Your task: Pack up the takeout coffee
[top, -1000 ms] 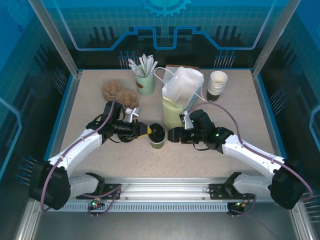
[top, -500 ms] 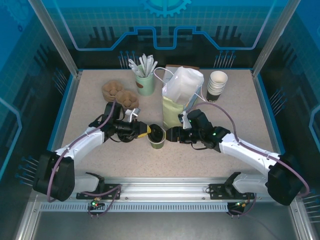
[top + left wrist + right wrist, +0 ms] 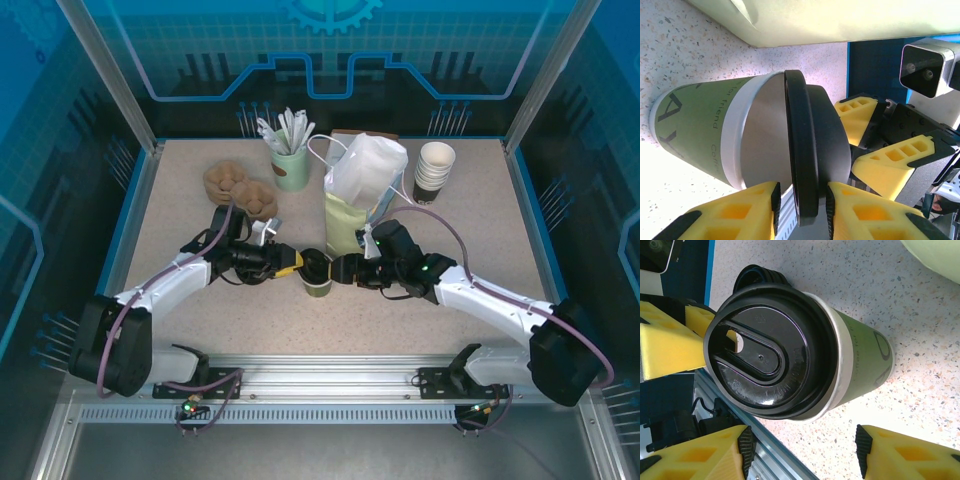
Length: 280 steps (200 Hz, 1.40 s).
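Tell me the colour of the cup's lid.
Black; the lid shows best in the right wrist view.

The left arm (image 3: 165, 288) and right arm (image 3: 495, 302) are stretching inward, elbows out, so the left hand (image 3: 297, 265) and right hand (image 3: 343, 270) are pointing at each other, tips near. Left fingers (image 3: 742, 214) are standing narrowly parted; right fingers (image 3: 700, 460) are gaping wider.

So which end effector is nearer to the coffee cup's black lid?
Left. The left end effector closely flanks the lid; the right end effector faces the coffee cup, fingers clear of it.
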Tool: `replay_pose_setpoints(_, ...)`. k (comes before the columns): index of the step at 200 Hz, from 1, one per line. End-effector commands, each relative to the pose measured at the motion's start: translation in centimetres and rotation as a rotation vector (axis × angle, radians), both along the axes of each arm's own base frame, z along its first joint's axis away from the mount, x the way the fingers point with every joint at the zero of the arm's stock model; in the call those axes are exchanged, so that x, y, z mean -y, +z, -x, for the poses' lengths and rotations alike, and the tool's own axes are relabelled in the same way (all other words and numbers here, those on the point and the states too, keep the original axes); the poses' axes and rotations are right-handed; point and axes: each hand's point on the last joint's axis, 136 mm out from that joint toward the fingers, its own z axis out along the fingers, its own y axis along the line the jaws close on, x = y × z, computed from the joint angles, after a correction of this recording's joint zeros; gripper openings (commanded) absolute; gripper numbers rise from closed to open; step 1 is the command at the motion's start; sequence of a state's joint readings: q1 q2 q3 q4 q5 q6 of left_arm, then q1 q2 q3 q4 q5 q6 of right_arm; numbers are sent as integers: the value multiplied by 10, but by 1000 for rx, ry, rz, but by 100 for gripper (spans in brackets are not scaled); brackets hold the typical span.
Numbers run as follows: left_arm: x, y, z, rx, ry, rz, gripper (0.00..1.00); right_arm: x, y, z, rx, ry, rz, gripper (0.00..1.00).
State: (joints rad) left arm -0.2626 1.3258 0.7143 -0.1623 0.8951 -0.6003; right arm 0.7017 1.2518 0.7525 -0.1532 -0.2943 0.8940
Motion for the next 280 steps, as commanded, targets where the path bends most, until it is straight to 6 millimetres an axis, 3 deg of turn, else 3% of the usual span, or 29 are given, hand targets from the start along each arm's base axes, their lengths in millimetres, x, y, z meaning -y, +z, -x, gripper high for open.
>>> replay_pose_setpoints(1, -4, -12, 2, -17, -2, -9, 32, -5, -3, 0, -1, 5, -2, 60)
replay_pose_setpoints(122, -2, -22, 3, -31, -9, -24, 32, -11, -6, -8, 6, 3, 9, 64)
replay_pose_setpoints(187, -10, -5, 4, 50, 0, -103, 61, -9, -4, -12, 25, 0, 32, 65)
replay_pose_setpoints(241, -3, 5, -7, 155, -17, -203, 65, -12, -1, -17, 42, 1, 35, 63)
replay_pose_setpoints(280, 3, 0, -15, 180, -35, -280, 70, -14, -2, -20, 41, 0, 36, 62)
